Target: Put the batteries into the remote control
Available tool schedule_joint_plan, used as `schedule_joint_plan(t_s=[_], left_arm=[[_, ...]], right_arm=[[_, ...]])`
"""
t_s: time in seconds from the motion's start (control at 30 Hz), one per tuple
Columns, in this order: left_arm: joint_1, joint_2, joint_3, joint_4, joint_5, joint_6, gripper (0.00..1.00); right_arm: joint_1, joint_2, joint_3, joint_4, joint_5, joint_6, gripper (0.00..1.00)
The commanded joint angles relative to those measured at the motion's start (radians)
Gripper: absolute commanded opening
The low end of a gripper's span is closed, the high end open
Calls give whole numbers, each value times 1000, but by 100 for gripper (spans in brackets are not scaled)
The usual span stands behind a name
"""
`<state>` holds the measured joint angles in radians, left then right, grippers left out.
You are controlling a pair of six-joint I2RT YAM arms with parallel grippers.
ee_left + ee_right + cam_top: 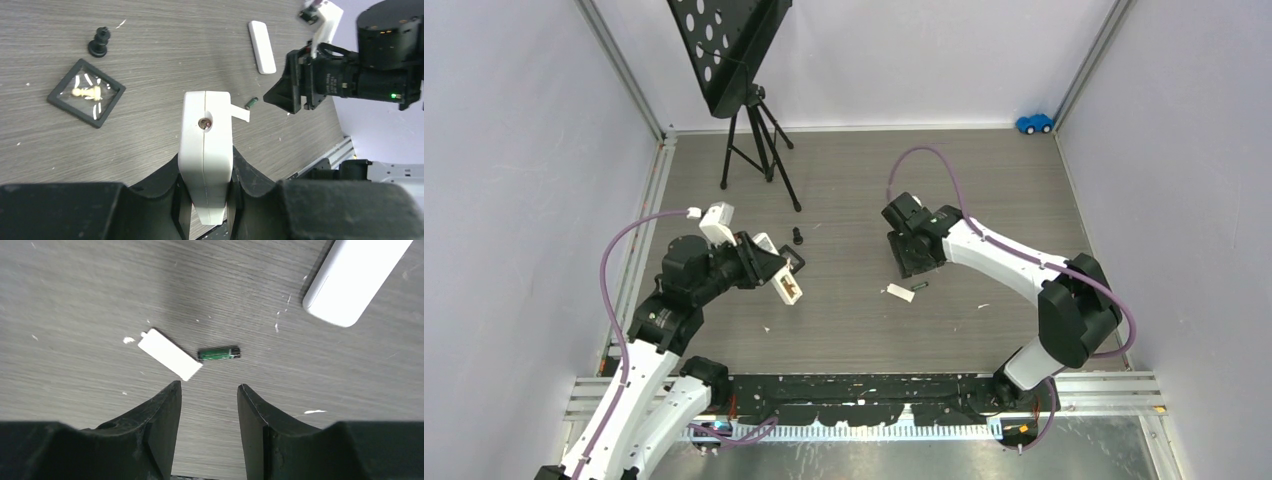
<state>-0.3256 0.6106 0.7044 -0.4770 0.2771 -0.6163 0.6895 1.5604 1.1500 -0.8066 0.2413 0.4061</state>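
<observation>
**One battery on the table, remote in my left grip**

Right wrist view. The battery (218,354), green-wrapped, lies flat on the grey wood-grain table (75,300). Its long axis runs 9 to 3 o'clock. It sits just past the fingertips of my right gripper (208,387), at 12 o'clock from the gap. The jaws are spread with nothing between them and are off the cell.

At the battery's 9 o'clock lies a small flat white piece (170,354). One corner is just beside the cell's end; I cannot tell whether they touch. It crowds that side of the battery. At 2 o'clock, apart from the cell, is the rounded end of a larger white bar (350,280). White flecks lie on the table around both.

Top view. From the battery, the remote control (207,135) is at 9 o'clock, well apart. My left gripper (206,165) is clenched on its long narrow sides, and its free end points toward 4 o'clock. My right arm covers the white bar here.

Left wrist view.
- The black square tray (74,111) is at 10 o'clock from the remote, on the table. A pale figure lies inside it.
- A black pawn (99,42) stands upright at the tray's 12 o'clock, apart from it.

Top view, further out.
- A tripod (754,140) carrying a perforated black board (724,45) is at 11 o'clock.
- A blue toy car (1034,123) sits in the back corner at 1 o'clock.
</observation>
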Motion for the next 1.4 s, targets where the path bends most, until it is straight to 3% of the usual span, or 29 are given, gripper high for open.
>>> schedule_joint_plan(t_s=[0.0, 0.17, 0.37, 0.93, 1.17, 1.37], left_arm=[[-1, 5, 16, 118, 92, 27, 0], [-1, 5, 8, 118, 94, 34, 0], [-1, 24, -3, 149, 105, 14, 0], [-1, 50, 17, 150, 110, 18, 0], [0, 70, 25, 158, 117, 20, 0], [-1, 79, 33, 164, 115, 21, 0]], right_arm=[[4, -20, -31, -7, -8, -430, 50], [2, -65, -153, 117, -49, -690, 52], [0, -39, -186, 191, -153, -854, 51], [-57, 80, -168, 248, -228, -975, 45], [-103, 135, -131, 228, -329, -994, 36], [-113, 153, -116, 200, -337, -972, 16]])
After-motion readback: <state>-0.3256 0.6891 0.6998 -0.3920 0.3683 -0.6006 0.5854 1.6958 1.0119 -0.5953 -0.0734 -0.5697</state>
